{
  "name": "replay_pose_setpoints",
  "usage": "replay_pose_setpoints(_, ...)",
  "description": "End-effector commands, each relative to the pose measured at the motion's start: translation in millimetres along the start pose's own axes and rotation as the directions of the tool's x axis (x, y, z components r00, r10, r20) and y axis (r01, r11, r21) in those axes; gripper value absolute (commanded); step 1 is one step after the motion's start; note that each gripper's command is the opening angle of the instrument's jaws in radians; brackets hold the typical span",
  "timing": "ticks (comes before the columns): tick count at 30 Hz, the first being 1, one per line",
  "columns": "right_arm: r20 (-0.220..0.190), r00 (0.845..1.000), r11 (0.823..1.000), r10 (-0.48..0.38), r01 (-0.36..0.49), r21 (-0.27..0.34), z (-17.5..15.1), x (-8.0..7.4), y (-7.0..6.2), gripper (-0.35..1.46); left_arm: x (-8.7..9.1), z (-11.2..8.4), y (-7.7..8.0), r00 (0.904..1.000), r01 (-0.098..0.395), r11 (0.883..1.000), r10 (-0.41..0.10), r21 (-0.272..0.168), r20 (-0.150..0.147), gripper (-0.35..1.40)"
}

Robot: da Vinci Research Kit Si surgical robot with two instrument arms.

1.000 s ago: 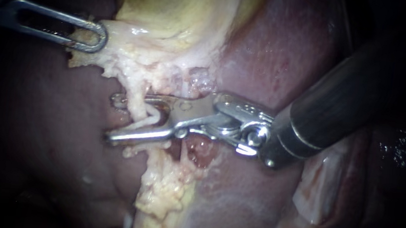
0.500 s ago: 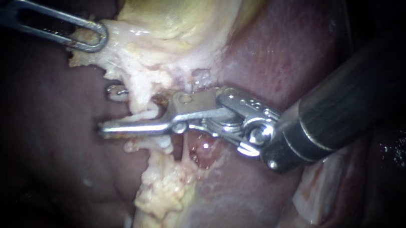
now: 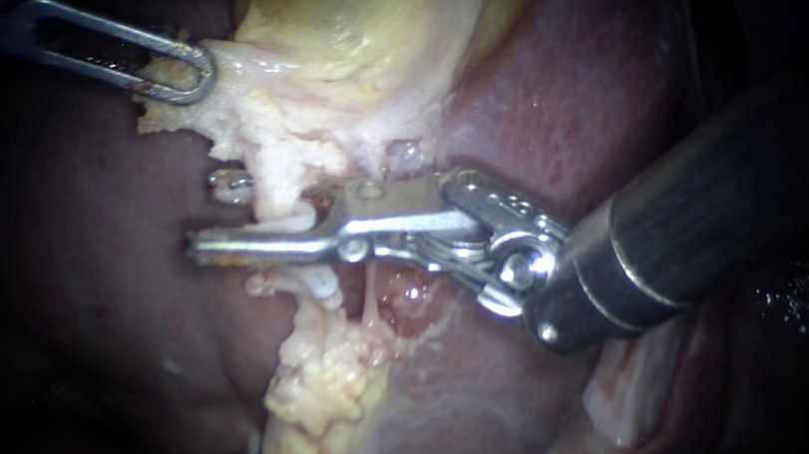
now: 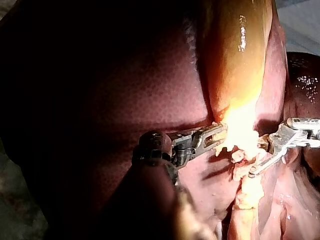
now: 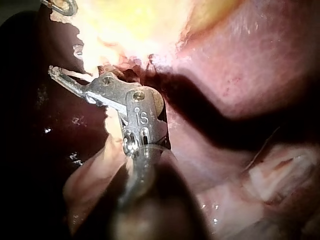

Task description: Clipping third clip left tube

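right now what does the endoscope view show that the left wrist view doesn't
Only the endoscope: the right instrument with its dark shaft, and the gap between its open jaws with the tube in it. Only the left wrist: the left instrument back to its wrist joint, and the gallbladder along its length. Both: the left instrument shut on pale tissue, with liver around.

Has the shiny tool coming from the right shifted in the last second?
Yes. The right instrument has slid leftward and slightly upward, judged against the left instrument, which has stayed put on the tissue.
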Motion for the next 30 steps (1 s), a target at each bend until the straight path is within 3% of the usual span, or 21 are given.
replay_pose_setpoints(1,0.001,1.0,1.0,0.005,-0.005,0.0,-0.1,0.0,0.0,0.1,0.0,0.0,0.0,1.0,0.0,1.0,0.0,0.0,0.0,-0.35)
replay_pose_setpoints(8,0.001,0.998,0.998,0.065,-0.065,0.0,-0.5,-0.1,-0.1,-0.19,0.0,0.0,0.0,1.0,0.0,1.0,0.0,0.0,0.0,-0.35)
replay_pose_setpoints(10,0.001,0.996,0.996,0.094,-0.094,0.0,-0.6,-0.1,-0.1,-0.35,0.0,0.0,0.0,1.0,0.0,1.0,0.0,0.0,0.0,-0.35)
replay_pose_setpoints(15,-0.007,0.994,0.993,0.11,-0.111,-0.034,-1.2,-0.2,-0.1,-0.35,0.0,0.1,-0.1,1.0,0.0,1.0,0.0,0.0,0.0,-0.35)
replay_pose_setpoints(30,-0.006,0.994,0.993,0.11,-0.11,-0.04,-1.5,-0.3,0.4,-0.35,0.0,0.1,-0.2,1.0,-0.001,1.0,0.001,0.0,0.0,-0.35)
